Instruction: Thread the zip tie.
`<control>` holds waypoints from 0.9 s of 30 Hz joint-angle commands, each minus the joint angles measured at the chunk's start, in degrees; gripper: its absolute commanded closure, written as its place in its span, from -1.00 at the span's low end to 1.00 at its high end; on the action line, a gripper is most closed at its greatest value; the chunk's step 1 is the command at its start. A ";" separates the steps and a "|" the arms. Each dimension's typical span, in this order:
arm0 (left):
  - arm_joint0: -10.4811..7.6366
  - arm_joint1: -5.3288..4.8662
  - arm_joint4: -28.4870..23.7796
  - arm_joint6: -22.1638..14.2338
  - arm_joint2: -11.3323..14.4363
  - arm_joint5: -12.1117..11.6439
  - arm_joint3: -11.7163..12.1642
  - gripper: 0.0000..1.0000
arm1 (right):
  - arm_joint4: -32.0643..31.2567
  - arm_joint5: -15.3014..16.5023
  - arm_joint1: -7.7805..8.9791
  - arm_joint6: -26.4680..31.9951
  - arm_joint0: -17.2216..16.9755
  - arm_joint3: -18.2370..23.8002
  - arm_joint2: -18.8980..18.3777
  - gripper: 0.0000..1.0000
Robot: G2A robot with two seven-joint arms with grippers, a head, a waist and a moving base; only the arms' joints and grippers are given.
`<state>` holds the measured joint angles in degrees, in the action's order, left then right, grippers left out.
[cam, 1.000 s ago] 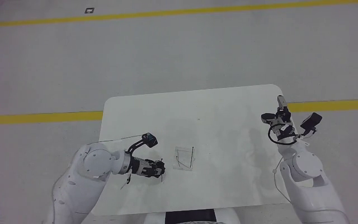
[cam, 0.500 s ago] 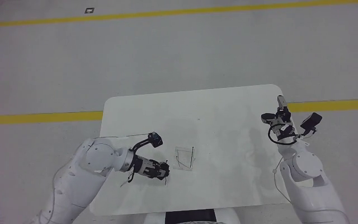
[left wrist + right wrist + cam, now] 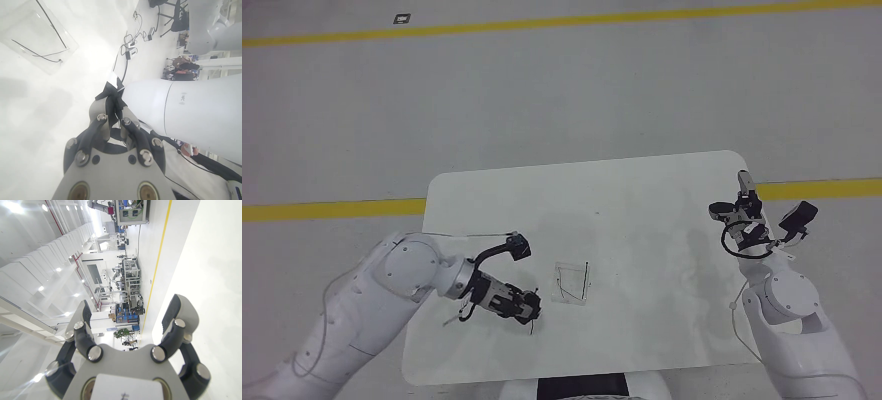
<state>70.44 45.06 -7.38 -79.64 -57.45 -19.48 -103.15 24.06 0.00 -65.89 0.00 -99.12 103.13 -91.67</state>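
Now, left fingers (image 3: 97,111) clenched on zip tie (image 3: 532,327) beside tray (image 3: 572,275), right fingers (image 3: 186,311) spread apart

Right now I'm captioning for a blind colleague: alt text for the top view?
The left tool seems to pinch a black zip tie beside a clear tray of more ties on a white table. The right tool is at the table's right edge.

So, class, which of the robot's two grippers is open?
The right gripper, by the table's edge: its fingers stand wide apart with nothing between them. The left gripper, beside the clear tray, is shut on a zip tie.
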 commanded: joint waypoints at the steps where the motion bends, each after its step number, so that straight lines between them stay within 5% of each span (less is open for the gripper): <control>1: -0.17 -0.16 -0.14 0.00 0.33 0.00 -0.06 1.00 | 0.00 0.00 0.00 0.00 0.00 0.00 0.00 -1.00; 9: -0.15 -0.14 0.36 0.87 0.38 0.47 0.00 1.00 | 0.00 0.00 0.00 0.00 0.00 0.00 0.00 -1.00; 14: -1.39 -0.48 9.17 3.56 0.33 7.57 -2.25 1.00 | 0.00 0.00 0.00 0.00 0.00 0.00 0.00 -1.00; 18: -2.52 -0.58 12.38 3.93 0.77 11.04 -4.60 1.00 | 0.00 0.00 0.00 0.00 0.00 0.00 0.00 -1.00; 27: -2.84 -0.58 12.88 3.83 1.13 11.54 -5.20 1.00 | 0.00 0.00 0.00 0.00 0.00 0.00 0.00 -1.00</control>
<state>67.60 44.48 5.50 -75.82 -56.32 -7.94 -108.35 24.06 0.00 -65.89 0.00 -99.12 103.13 -91.67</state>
